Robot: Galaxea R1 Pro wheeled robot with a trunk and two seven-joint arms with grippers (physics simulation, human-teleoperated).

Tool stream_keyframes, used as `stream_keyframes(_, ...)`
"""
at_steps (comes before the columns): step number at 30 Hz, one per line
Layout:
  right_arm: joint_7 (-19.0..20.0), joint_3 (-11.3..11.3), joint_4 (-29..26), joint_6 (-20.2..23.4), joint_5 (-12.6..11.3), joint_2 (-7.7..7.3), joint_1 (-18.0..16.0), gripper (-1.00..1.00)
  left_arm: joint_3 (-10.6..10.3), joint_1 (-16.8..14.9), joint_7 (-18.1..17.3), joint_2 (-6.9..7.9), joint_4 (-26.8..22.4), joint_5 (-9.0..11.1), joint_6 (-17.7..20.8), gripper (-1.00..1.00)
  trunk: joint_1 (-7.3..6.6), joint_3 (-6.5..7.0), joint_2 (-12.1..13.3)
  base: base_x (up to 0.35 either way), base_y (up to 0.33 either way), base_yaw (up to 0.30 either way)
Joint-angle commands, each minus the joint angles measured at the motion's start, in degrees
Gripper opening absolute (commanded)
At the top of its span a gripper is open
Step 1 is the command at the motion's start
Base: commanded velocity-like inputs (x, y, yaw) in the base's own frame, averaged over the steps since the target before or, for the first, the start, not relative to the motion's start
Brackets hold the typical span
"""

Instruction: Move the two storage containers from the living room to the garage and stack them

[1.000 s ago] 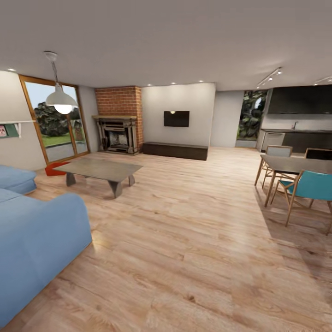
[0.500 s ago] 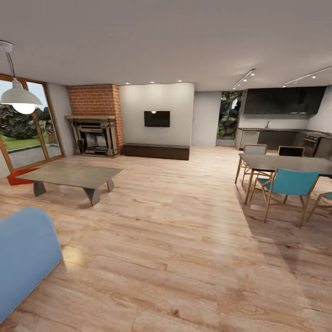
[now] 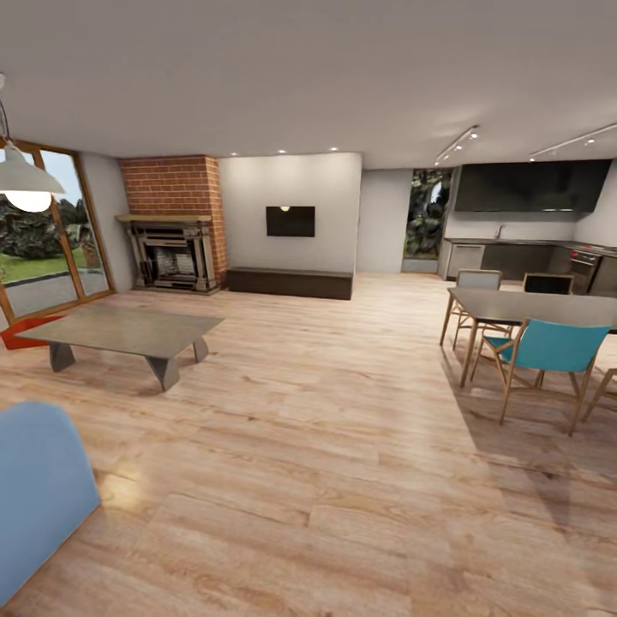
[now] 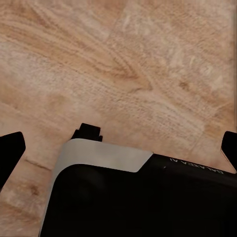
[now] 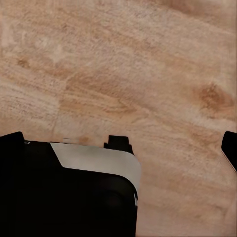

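Note:
I am in the living room on light wood plank flooring (image 3: pixel 343 446). One orange-red storage container (image 3: pixel 17 336) lies on the floor at the far left, partly hidden behind the low grey coffee table (image 3: pixel 128 330). In the left wrist view my left gripper (image 4: pixel 119 148) is open, its dark fingertips (image 4: pixel 10 153) wide apart above my own dark base and the planks. My right gripper (image 5: pixel 119 144) is open too, with nothing held.
A blue sofa (image 3: pixel 34 488) fills the near left corner. The brick fireplace (image 3: pixel 171 248) and a long dark low cabinet (image 3: pixel 290 282) line the back wall. A dining table (image 3: pixel 531 307) with a teal chair (image 3: pixel 553 347) stands at the right, a kitchen behind it.
The head view has swung to the right, so the sofa, coffee table and container have slid toward the left edge and more of the dining area shows.

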Motion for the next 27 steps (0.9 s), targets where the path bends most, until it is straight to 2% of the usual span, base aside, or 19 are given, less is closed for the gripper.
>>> stream_keyframes(1,-0.16,0.09,0.17,-0.28,0.46,0.0,-0.08,1.0,0.44,-0.04,0.11,-0.02,0.04,-0.01,-0.18,1.0,0.03,-0.07,-0.04,0.31,0.0,0.0)
stream_keyframes(27,-0.43,0.13,0.17,-0.25,0.46,0.05,-0.08,1.0,0.44,-0.04,0.11,0.04,0.04,-0.01,-0.14,1.0,0.03,-0.07,-0.04,0.316,0.0,0.0)
